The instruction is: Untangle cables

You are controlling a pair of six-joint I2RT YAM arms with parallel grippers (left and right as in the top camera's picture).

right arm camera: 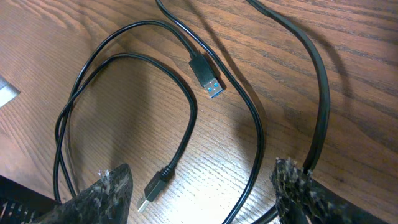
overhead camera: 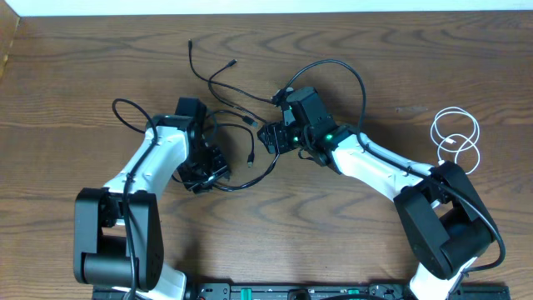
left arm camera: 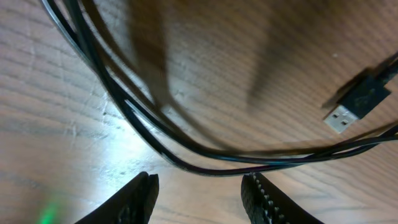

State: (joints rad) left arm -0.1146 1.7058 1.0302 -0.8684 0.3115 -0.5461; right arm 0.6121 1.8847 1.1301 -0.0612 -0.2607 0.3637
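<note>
Black cables [left arm camera: 249, 160] lie tangled mid-bench [overhead camera: 83, 67] between the arms, strands crossing left-right just ahead of the released left gripper [left arm camera: 199, 193]; right gripper [right arm camera: 202, 177] also released. White cable [overhead camera: 456, 137] coils apart, right.

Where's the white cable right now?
Overhead view: the white cable lies looped on the right side, just beyond the right arm, well apart from the black cables.
</note>
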